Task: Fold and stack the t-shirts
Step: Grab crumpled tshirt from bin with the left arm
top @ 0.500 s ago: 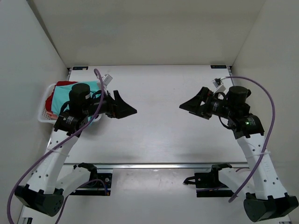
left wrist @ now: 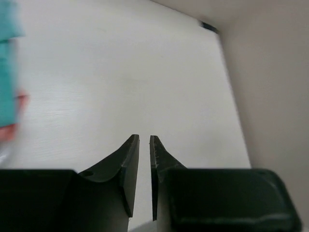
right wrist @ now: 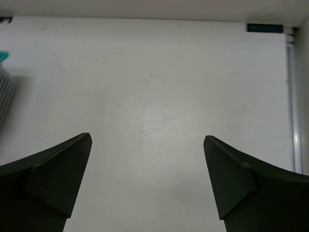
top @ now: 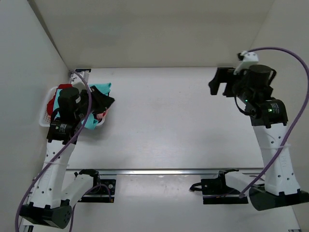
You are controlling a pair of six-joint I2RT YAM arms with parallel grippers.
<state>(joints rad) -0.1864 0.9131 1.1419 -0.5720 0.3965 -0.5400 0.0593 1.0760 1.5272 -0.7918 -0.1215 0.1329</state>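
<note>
The t-shirts lie bunched in a white mesh basket [top: 45, 112] at the table's left edge. A teal one [top: 100, 88] spills over the basket's right side, a dark red one [top: 63, 87] sits at the back, and a salmon one [top: 101, 115] shows below my left gripper [top: 109, 101]. That gripper hovers over the pile's right edge, pointing right, its jaws a narrow slit apart with nothing between them [left wrist: 144, 140]. Blurred teal cloth [left wrist: 7, 58] and salmon cloth [left wrist: 12, 118] show at the left wrist view's left edge. My right gripper [top: 217, 83] is wide open and empty [right wrist: 147, 145] at the far right.
White walls close in the table [top: 164, 121] on the left, back and right. A metal rail [top: 159, 171] runs along the near edge. In the right wrist view the basket [right wrist: 6, 96] is a blur at the left edge.
My left arm has swung left from the table's middle to the basket. My right arm has pulled back and to the far right.
</note>
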